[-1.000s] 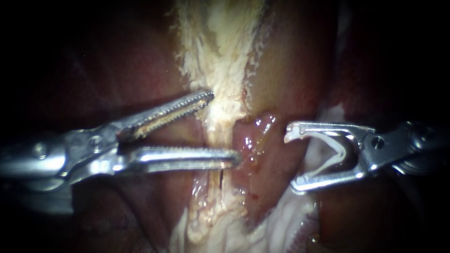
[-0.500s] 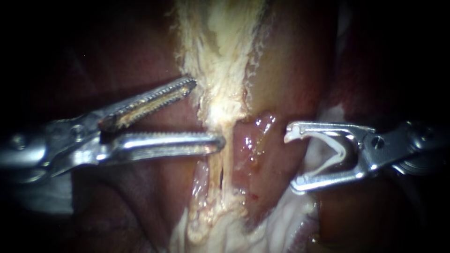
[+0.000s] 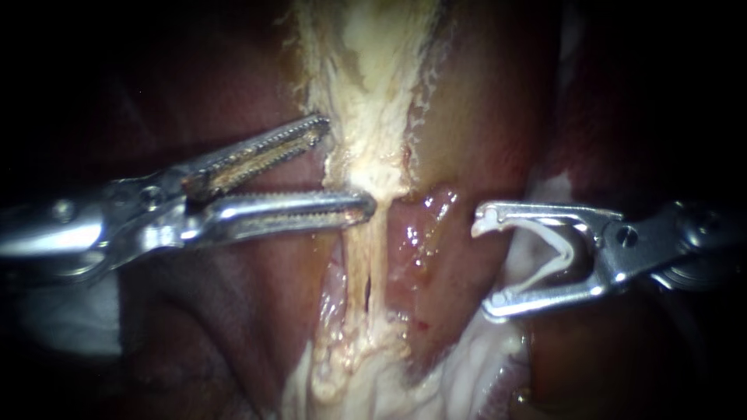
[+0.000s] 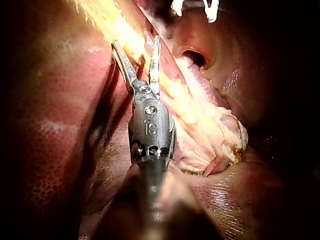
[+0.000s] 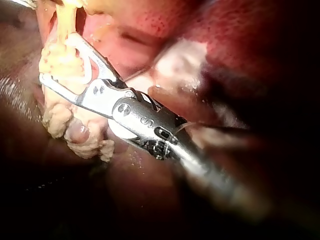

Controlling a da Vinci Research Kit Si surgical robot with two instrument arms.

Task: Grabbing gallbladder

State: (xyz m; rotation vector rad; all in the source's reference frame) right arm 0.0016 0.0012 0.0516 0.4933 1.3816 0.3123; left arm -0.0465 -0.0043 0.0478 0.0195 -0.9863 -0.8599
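Note:
A pale, frayed yellow-white band of gallbladder tissue runs down the middle and narrows to a thin strand. My left instrument comes in from the left with its serrated jaws open. The upper jaw's tip touches the band's left edge and the lower jaw lies across the band where it narrows. In the left wrist view the left instrument straddles the edge of the pale band. My right instrument stands apart to the right, jaws open, with a white clip seated inside them.
Dark red-brown liver lies left of the band, and glistening pink tissue sits between the two instruments. A lumpy pale mass lies under the right instrument. The right instrument's jaw tips show ahead of the left one.
My left instrument has drawn back a little leftward and risen along the band, with its jaws standing closer together. The right instrument has not moved.

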